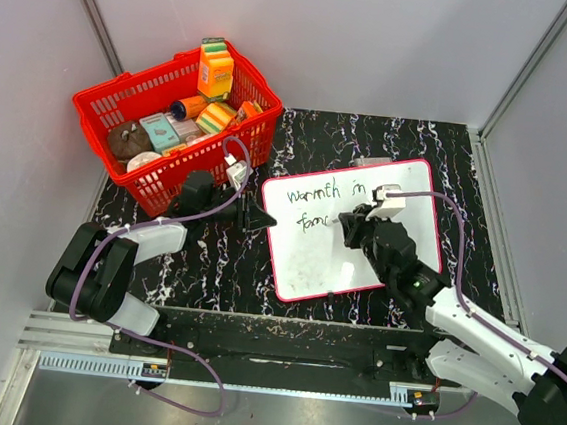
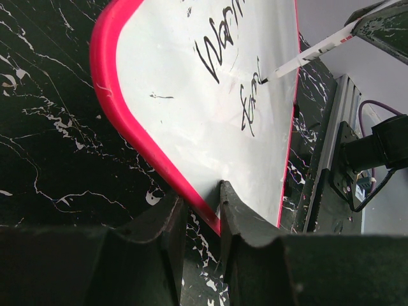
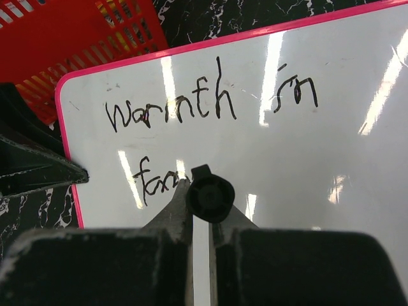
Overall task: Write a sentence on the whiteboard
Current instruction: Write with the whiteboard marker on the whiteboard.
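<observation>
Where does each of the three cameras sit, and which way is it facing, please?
Top external: above and behind the bases, looking down on the whiteboard and red basket; left arm and right arm show.
Left wrist: low, looking along its jaws, clamped on the whiteboard's pink rim.
Right wrist: looking past its jaws, shut on the marker, at the writing.
Shared by both wrists: writing and marker.

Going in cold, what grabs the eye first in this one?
The whiteboard right of centre, reading "warmth in" and a started second line, with the right gripper holding a marker to it. Then the left gripper pinching the board's pink frame, and the red basket of groceries at back left.
</observation>
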